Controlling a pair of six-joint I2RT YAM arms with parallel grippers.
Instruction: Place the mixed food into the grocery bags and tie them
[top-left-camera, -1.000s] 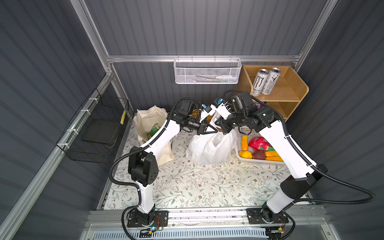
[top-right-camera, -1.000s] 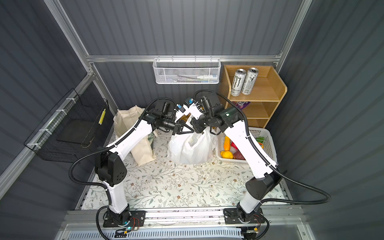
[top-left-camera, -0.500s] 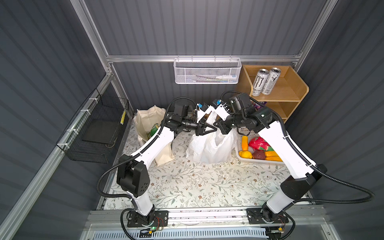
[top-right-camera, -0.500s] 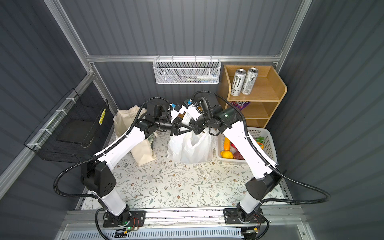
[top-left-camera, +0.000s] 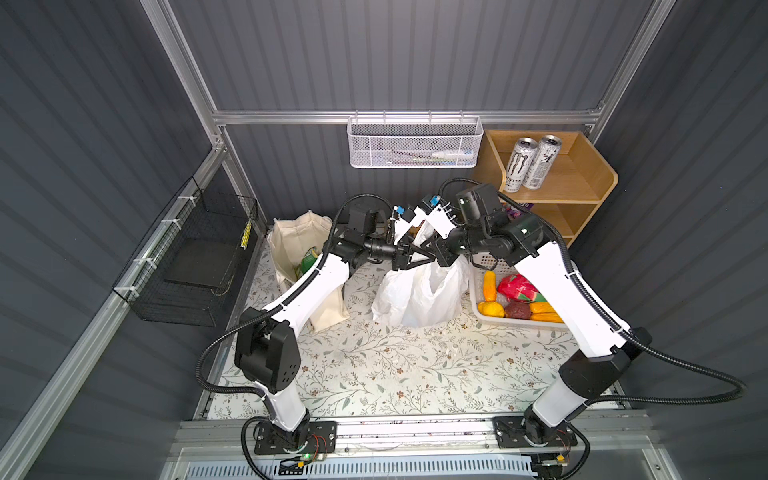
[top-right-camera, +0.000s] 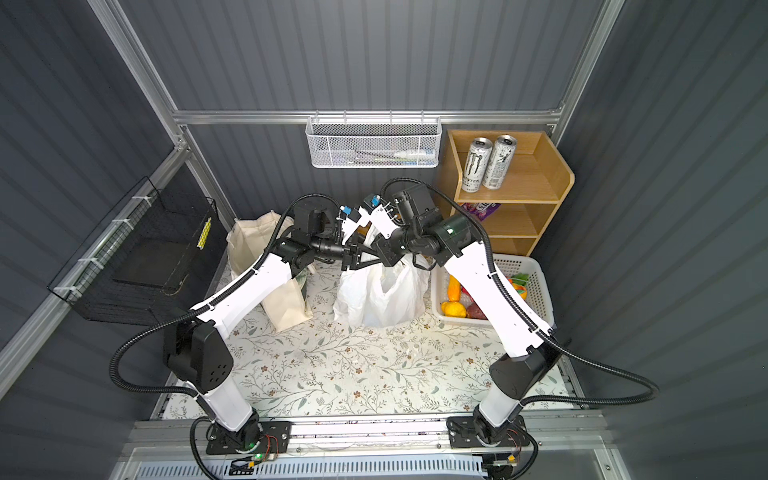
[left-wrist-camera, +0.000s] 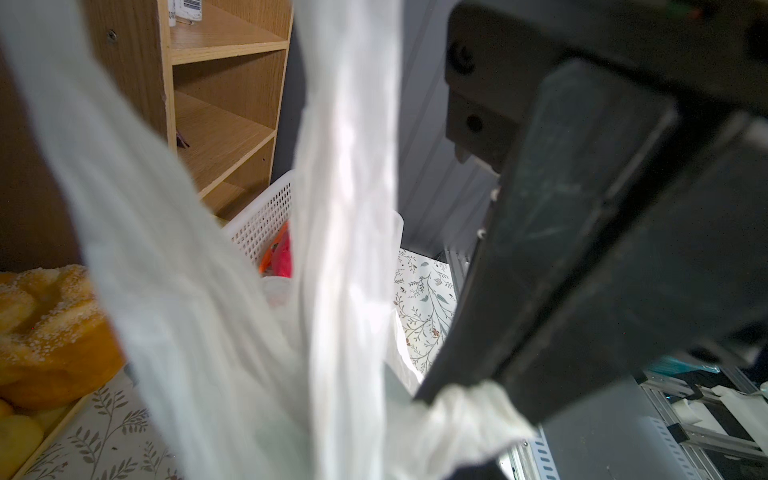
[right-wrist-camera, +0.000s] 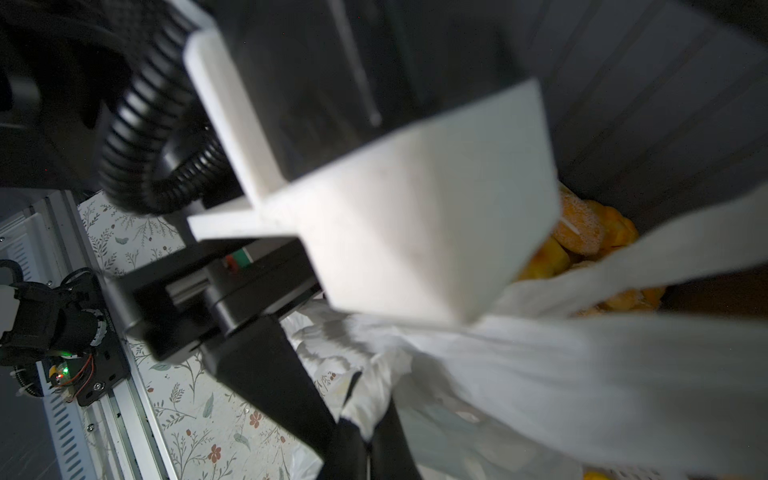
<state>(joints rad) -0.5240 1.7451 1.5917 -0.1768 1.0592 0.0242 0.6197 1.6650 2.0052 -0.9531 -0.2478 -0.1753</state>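
The white plastic bag (top-left-camera: 419, 291) (top-right-camera: 382, 295) stands mid-table with its loop handles pulled up. My right gripper (top-left-camera: 437, 254) (top-right-camera: 379, 258) (right-wrist-camera: 365, 440) is shut on a twisted handle end (right-wrist-camera: 370, 399) (left-wrist-camera: 469, 411). My left gripper (top-left-camera: 428, 259) (top-right-camera: 371, 262) meets it tip to tip above the bag. Its jaws are slightly apart, and one finger (right-wrist-camera: 282, 382) lies beside the twist. The cream canvas tote (top-left-camera: 291, 245) stands at the left with a green packet (top-left-camera: 308, 262) inside. Toy produce (top-left-camera: 515, 291) lies in the white basket (top-left-camera: 490, 262).
A wooden shelf (top-left-camera: 582, 166) at the back right holds two cans (top-left-camera: 528, 162). Bread rolls (left-wrist-camera: 45, 324) (right-wrist-camera: 582, 232) sit behind the bag. A white mesh basket (top-left-camera: 411, 143) hangs on the back wall. A black wire basket (top-left-camera: 199, 257) hangs on the left wall.
My left arm's elbow has swung out to the left, and its jaws have parted a little. The right gripper has kept its hold on the handle.
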